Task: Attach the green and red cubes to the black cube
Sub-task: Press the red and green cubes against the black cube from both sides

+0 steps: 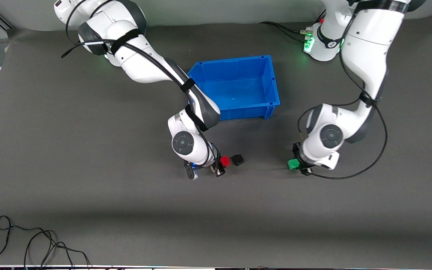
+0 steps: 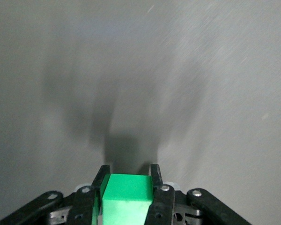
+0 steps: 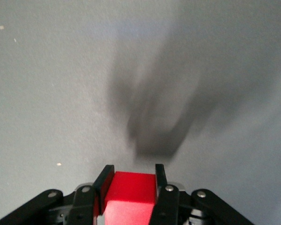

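Note:
My right gripper (image 1: 222, 165) is shut on the red cube (image 1: 225, 161), held low over the middle of the table. The black cube (image 1: 238, 159) lies on the table just beside the red cube, toward the left arm's end, with a narrow gap between them. In the right wrist view the red cube (image 3: 131, 192) sits between the fingers (image 3: 105, 178) above a dark shadow. My left gripper (image 1: 299, 165) is shut on the green cube (image 1: 293, 164), low over the table well apart from the black cube. In the left wrist view the green cube (image 2: 127, 194) fills the gap between the fingers (image 2: 155, 176).
An empty blue bin (image 1: 272, 86) stands farther from the front camera than the cubes, between the two arms. A loose black cable (image 1: 32, 243) lies at the table's near edge toward the right arm's end. Grey mat lies all around the cubes.

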Robot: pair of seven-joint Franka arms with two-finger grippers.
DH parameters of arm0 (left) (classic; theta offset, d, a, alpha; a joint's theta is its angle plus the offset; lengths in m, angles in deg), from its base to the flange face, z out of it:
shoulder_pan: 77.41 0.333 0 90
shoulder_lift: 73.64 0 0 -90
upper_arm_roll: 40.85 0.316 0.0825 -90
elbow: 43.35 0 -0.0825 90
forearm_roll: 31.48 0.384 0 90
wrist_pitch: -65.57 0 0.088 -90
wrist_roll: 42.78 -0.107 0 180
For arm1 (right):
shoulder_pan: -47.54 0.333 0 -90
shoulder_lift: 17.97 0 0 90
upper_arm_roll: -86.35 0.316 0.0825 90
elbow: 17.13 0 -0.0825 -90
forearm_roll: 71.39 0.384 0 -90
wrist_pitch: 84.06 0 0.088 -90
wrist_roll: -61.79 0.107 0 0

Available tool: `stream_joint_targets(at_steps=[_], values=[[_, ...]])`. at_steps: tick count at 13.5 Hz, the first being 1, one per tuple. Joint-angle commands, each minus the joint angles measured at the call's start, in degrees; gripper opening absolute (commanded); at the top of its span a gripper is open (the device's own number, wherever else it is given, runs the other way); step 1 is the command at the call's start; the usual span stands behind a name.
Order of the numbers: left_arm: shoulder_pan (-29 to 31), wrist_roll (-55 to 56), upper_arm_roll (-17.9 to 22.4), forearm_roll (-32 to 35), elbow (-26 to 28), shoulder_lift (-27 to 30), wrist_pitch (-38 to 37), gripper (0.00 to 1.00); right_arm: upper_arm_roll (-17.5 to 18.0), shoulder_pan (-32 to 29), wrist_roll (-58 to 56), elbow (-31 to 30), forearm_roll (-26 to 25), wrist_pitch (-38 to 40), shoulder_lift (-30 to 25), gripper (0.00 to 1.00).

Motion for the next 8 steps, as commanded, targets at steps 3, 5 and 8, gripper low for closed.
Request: stream_joint_targets(at_steps=[3, 5, 8], values=[[-4.36, 9.34, -0.58, -0.15, -1.7, 0.4, -1.57, 0.0, -0.48, 0.51, 0.8, 3.15, -0.21, -6.59, 4.24, 0.12], [-4.18, 11.98, -2.25, -0.15, -3.98, 0.32, -2.96, 0.0, -0.39, 2.26, 1.33, 3.42, -2.84, -6.94, 5.12, 0.12], [-4.27, 13.93, -3.57, -1.37, -7.41, -0.73, -5.69, 0.0, -0.39, 2.45, 1.76, 3.86, -2.94, -8.78, 5.65, 0.12]])
